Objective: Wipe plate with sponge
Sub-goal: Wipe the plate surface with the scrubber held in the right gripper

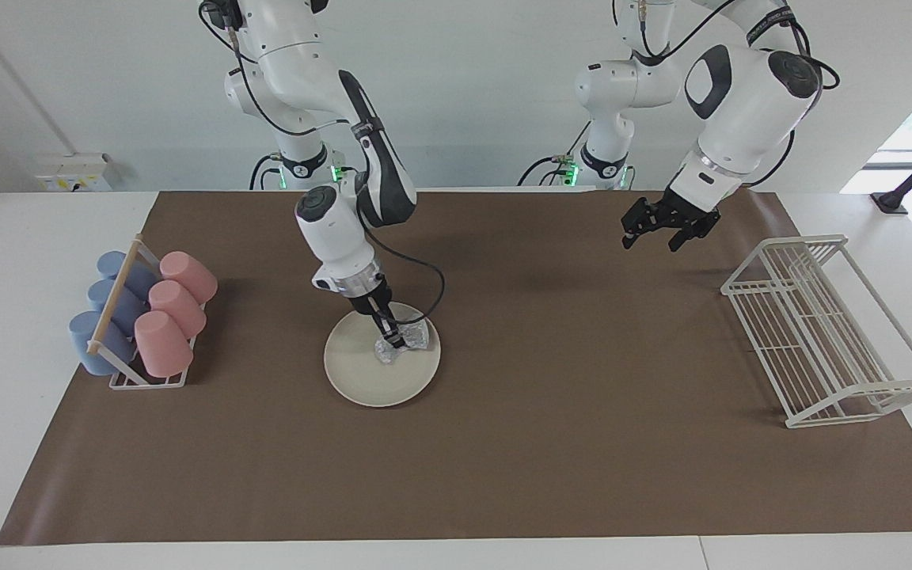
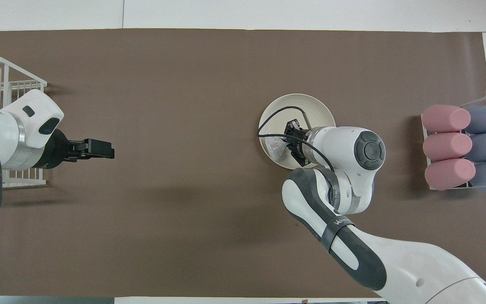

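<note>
The cream-white plate (image 1: 361, 372) lies flat on the brown mat, also in the overhead view (image 2: 306, 107). The silvery crinkly sponge (image 1: 412, 336) rests on the plate, at the part of it toward the left arm's end; it also shows in the overhead view (image 2: 273, 145). My right gripper (image 1: 394, 336) reaches down onto the plate and is shut on the sponge, pressing it against the plate; in the overhead view (image 2: 284, 144) its wrist covers part of the plate. My left gripper (image 1: 650, 237) hangs open and empty over the mat near the white rack and waits; it also shows in the overhead view (image 2: 110, 149).
A white wire rack (image 1: 820, 324) stands at the left arm's end of the table. A holder with pink cups (image 1: 175, 313) and blue cups (image 1: 104, 317) lying on their sides stands at the right arm's end. The brown mat (image 1: 543, 443) covers the table's middle.
</note>
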`<act>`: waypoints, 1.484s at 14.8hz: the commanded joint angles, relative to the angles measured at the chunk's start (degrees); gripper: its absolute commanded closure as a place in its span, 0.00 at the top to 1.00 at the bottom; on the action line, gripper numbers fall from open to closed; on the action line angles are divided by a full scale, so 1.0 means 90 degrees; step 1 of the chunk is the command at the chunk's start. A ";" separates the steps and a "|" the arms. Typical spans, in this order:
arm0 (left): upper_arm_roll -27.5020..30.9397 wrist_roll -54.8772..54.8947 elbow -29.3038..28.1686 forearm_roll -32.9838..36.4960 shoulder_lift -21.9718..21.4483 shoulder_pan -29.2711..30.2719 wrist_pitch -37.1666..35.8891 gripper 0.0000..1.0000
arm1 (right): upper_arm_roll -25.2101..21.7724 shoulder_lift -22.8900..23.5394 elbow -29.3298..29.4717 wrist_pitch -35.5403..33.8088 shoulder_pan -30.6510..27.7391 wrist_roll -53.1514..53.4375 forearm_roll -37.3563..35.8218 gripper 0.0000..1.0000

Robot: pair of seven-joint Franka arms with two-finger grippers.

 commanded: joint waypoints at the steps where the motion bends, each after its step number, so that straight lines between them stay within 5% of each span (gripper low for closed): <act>1: -0.0042 -0.0051 0.0108 0.0133 0.0040 0.0127 -0.0071 1.00 | 0.0020 0.0260 -0.0052 0.0090 -0.0103 -0.0316 0.0234 0.00; 11: -0.0052 -0.0060 0.0079 0.0133 0.0030 0.0127 -0.0061 1.00 | -0.0019 0.0289 -0.0052 0.0031 -0.0728 -0.2211 0.0234 0.00; 22: -0.0042 -0.0060 0.0059 0.0133 0.0020 0.0127 -0.0061 1.00 | -0.0009 0.0270 0.0016 0.0051 -0.0143 -0.0698 0.0244 0.00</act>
